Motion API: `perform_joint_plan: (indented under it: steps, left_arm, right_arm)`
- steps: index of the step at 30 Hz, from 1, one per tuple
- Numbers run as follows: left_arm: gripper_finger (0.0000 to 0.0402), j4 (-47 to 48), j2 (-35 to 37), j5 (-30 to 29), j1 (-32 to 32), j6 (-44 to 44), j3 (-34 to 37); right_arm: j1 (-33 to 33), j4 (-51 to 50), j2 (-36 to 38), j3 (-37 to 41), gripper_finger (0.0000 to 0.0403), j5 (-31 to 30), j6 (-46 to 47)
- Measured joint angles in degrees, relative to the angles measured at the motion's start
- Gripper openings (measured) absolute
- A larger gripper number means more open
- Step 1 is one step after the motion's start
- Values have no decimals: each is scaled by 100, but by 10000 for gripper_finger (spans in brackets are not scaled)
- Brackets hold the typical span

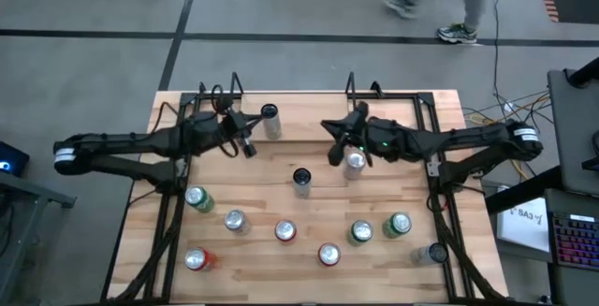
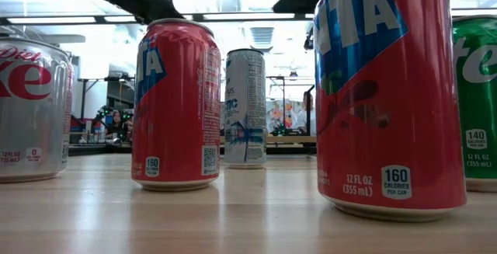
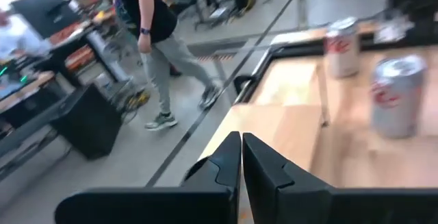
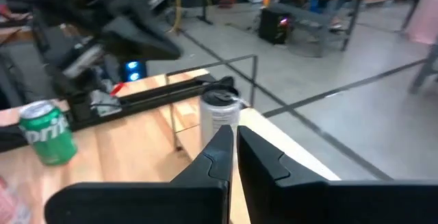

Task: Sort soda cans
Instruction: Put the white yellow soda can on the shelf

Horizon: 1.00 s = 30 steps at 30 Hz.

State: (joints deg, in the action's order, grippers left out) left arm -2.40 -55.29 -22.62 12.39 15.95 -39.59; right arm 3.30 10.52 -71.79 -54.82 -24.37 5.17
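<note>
Several soda cans stand upright on the wooden table (image 1: 412, 109). A silver can (image 1: 270, 119) is at the far middle, another silver can (image 1: 355, 163) and a silver can (image 1: 301, 180) with a dark top are in the centre, and red (image 1: 285, 231), green (image 1: 360, 233) and silver (image 1: 235, 221) cans form a loose row nearer the front. My left gripper (image 1: 248, 147) (image 3: 241, 148) hovers shut just left of the far silver can. My right gripper (image 1: 334, 147) (image 4: 233, 142) hovers shut beside the central silver can. Neither holds anything.
Black frame rails (image 1: 173, 212) run along the table's left and right sides and its far edge. In the low view two red cans (image 2: 175, 102) (image 2: 388, 91) stand close to the camera. A person (image 1: 449, 7) walks on the floor beyond the table.
</note>
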Motion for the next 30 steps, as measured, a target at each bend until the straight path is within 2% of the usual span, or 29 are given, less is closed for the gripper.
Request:
perform_joint_plan:
  steps: [5,10,18,30]
  left_arm:
    - [0,120,-76,74,442,-12,-9]
    - [0,45,-489,458,755,-98,-13]
    - [0,38,-980,475,956,-123,-250]
    - [0,104,-1008,466,969,-131,-276]
  right_arm:
    - [284,-12,-638,-563,12,668,-187]
    - [390,-18,-1225,-1148,12,685,-380]
    - [456,-44,-2079,-1963,12,717,-667]
    - [832,-100,-2864,-2528,12,850,-619]
